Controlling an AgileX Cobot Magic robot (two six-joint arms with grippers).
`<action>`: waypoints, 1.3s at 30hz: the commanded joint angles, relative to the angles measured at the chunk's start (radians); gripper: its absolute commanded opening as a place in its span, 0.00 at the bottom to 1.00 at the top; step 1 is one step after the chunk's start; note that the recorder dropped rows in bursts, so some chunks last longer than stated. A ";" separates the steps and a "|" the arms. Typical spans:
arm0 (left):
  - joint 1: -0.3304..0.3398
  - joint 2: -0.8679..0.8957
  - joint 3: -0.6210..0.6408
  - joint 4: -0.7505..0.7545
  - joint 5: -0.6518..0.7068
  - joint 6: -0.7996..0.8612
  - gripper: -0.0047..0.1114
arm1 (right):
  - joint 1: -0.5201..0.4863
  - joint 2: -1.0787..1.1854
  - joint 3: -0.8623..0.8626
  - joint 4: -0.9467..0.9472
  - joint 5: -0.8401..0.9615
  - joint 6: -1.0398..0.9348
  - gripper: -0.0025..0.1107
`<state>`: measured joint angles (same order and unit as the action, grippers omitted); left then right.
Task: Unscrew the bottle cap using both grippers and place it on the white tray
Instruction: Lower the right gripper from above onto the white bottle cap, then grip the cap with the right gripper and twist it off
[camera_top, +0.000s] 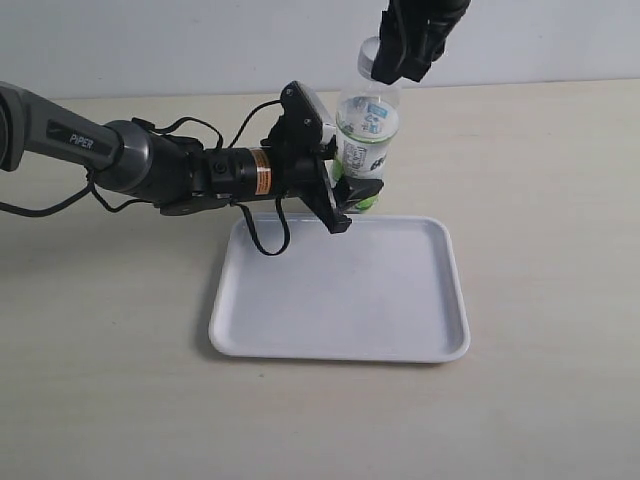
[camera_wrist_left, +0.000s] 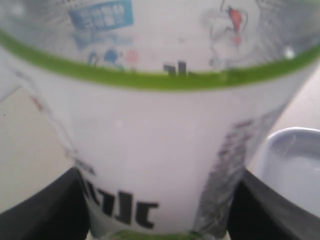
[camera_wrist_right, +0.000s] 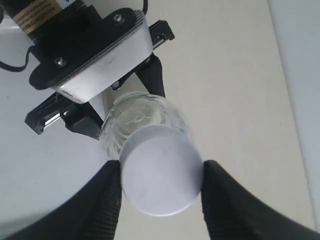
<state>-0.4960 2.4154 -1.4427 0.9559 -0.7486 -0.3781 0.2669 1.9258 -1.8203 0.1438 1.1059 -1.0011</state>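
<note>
The clear bottle (camera_top: 368, 130) with the lime label is held upright above the table just behind the white tray (camera_top: 340, 300). My left gripper (camera_top: 350, 195), on the grey PIPER arm, is shut on the bottle's lower body; in the left wrist view the label (camera_wrist_left: 160, 125) fills the frame between the black fingers (camera_wrist_left: 45, 212). From above, my right gripper (camera_top: 395, 65) is shut on the white bottle cap (camera_top: 368, 52). Seen from the right wrist, the cap (camera_wrist_right: 160, 170) sits on the bottle neck (camera_wrist_right: 135, 115), with both ribbed fingers (camera_wrist_right: 100, 205) pressed against its sides.
The tray holds nothing and lies in front of the bottle; its corner (camera_wrist_left: 295, 165) shows beside the bottle in the left wrist view. The left arm's black cable (camera_top: 265, 235) hangs over the tray's far left corner. Beige tabletop surrounds the tray.
</note>
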 joint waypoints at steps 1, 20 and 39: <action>-0.001 -0.009 0.001 0.007 0.010 -0.003 0.04 | 0.002 -0.001 0.000 -0.013 -0.047 -0.218 0.02; -0.002 -0.009 0.001 0.007 0.008 0.003 0.04 | 0.002 -0.001 0.000 0.036 -0.036 -0.751 0.02; -0.002 -0.009 0.001 -0.002 0.006 0.003 0.04 | 0.002 -0.001 0.000 0.038 -0.032 -0.695 0.35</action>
<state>-0.4960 2.4154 -1.4427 0.9522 -0.7449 -0.3781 0.2669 1.9258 -1.8203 0.1848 1.0803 -1.7211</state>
